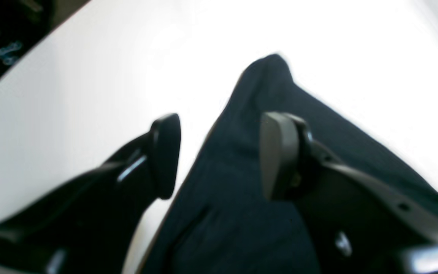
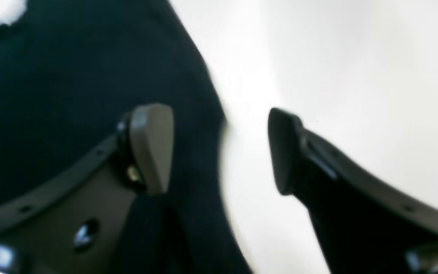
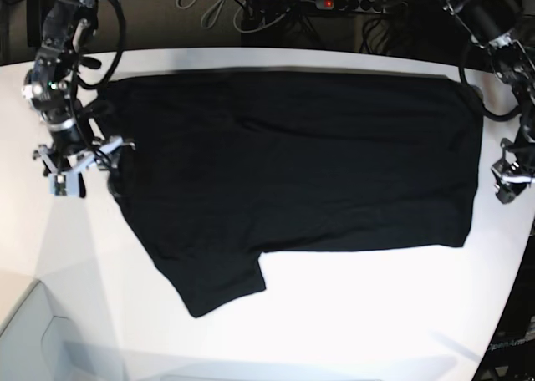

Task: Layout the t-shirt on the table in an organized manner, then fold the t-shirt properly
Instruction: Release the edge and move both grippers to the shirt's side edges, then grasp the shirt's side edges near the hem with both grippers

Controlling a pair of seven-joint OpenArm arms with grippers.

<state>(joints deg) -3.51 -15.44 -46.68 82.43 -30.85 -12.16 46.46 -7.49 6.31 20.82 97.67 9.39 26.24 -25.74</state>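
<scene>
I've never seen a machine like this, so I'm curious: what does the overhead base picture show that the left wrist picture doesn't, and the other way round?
Only the base view shows the whole black short-sleeved fabric t-shirt spread flat, one sleeve pointing toward the near edge, plus the right hand at the shirt's other side and cables beyond the large white smooth table.

Only the left wrist view shows the left hand close up: its two fingers stand apart, one over bare table, one over cloth, straddling the shirt's edge.

Both show the black shirt lying on the white table and the left hand beside it.
</scene>
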